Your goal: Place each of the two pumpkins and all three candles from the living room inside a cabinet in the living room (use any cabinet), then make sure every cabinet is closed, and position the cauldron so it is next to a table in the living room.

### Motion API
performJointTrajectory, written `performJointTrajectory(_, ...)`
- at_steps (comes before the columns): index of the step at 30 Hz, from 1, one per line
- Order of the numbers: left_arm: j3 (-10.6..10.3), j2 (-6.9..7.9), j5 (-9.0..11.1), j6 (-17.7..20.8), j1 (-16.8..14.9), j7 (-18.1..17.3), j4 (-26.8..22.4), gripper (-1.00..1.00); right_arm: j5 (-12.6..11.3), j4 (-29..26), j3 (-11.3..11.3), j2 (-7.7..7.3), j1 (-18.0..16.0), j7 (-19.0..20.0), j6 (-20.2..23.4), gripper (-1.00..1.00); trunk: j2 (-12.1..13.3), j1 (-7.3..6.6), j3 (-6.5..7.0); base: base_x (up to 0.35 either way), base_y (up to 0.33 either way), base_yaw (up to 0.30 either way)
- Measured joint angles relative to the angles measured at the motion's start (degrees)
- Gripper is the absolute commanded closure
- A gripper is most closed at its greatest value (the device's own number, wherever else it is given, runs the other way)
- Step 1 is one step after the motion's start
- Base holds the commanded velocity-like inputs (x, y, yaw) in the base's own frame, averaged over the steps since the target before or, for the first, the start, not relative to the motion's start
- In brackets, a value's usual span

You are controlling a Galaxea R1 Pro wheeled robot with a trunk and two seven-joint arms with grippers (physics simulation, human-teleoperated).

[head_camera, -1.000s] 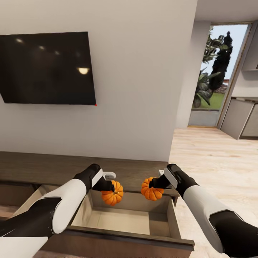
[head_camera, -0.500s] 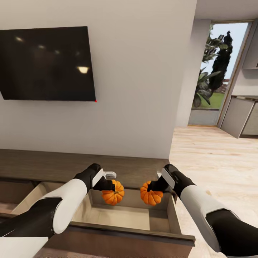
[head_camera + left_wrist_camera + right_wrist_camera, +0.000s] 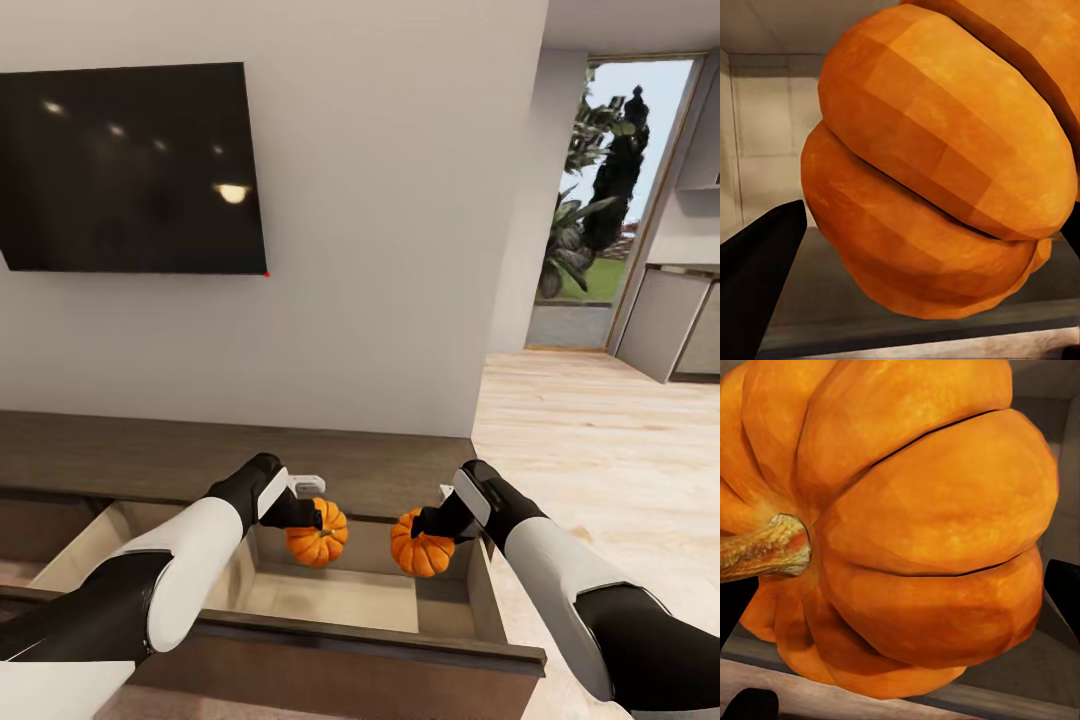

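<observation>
Two orange ribbed pumpkins hang over an open drawer (image 3: 330, 600) of the long dark-brown cabinet (image 3: 180, 465). My left gripper (image 3: 312, 520) is shut on the left pumpkin (image 3: 318, 538), which looms large in the left wrist view (image 3: 937, 172). My right gripper (image 3: 425, 520) is shut on the right pumpkin (image 3: 421, 548), seen close with its tan stem in the right wrist view (image 3: 907, 525). Both pumpkins sit just above the drawer's pale wood inside, near its back wall. No candles or cauldron are in sight.
A black TV (image 3: 130, 170) hangs on the white wall above the cabinet. Another drawer (image 3: 60, 540) stands open to the left. Pale wood floor (image 3: 600, 440) stretches right toward a glass door (image 3: 600, 200) and grey kitchen units (image 3: 670, 330).
Both pumpkins have sunk slightly toward the drawer, still held. The head view has tilted a little, so the TV and wall sit higher in the picture.
</observation>
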Motion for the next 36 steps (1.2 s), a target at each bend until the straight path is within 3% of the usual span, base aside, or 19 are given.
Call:
performJointTrajectory(6,0.0,0.00,0.0,0.5,0.0,-0.4,0.0,1.00,0.1,0.1,0.3,0.08,0.1,-0.1,-0.3,1.00,-2.4,1.32,-1.36,0.000,0.000,0.045)
performJointTrajectory(14,0.1,0.02,0.1,3.3,0.0,-0.4,0.0,1.00,0.1,0.1,0.2,0.09,0.1,-0.1,-0.5,1.00,-2.4,1.32,-1.43,0.000,0.000,0.004)
performJointTrajectory(36,0.2,0.00,0.1,3.6,0.0,-0.4,0.1,1.00,0.1,0.1,0.3,0.18,0.2,-0.2,-0.2,1.00,-2.4,1.32,-1.43,0.079,0.000,0.000)
